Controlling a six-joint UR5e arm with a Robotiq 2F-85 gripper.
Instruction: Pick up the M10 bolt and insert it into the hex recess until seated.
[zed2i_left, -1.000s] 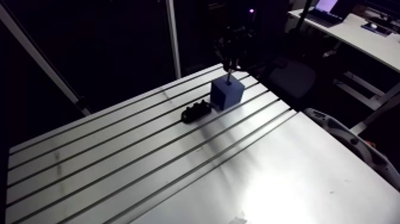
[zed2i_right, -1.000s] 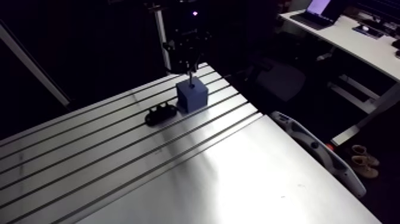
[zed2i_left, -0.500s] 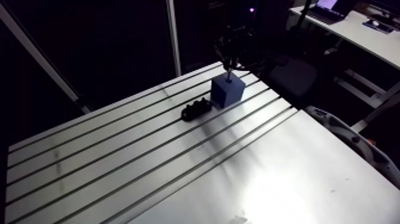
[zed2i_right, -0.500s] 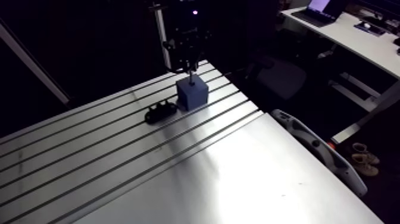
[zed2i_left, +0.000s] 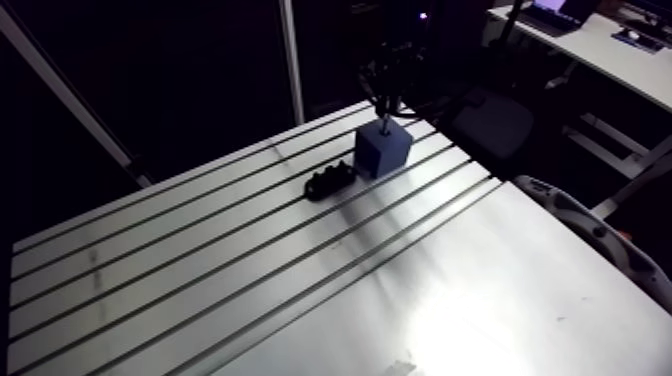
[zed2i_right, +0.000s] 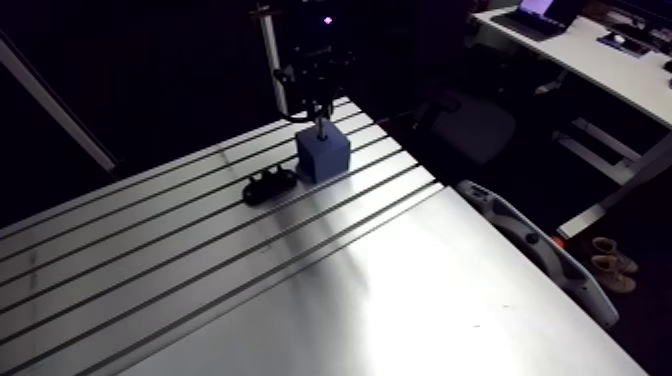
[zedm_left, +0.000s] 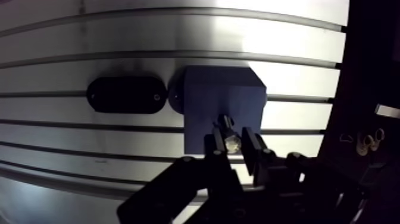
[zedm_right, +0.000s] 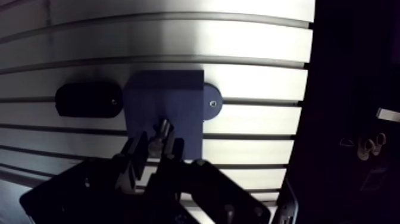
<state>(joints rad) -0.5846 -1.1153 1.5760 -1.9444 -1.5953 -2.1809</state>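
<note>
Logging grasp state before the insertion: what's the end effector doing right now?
The end effector is closed on the bolt, holding it over the blue block.

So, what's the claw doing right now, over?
Claw shut on the bolt. Bolt upright, tip on top of the blue block; seated or not, cannot tell. Black part beside the block, clear of the path.

A blue block (zedm_left: 223, 104) stands directly under the pincer (zedm_left: 233, 142). A black fixture (zedm_left: 126, 95) lies just beside the block; open slotted table (zedm_left: 119, 36) surrounds both.
</note>
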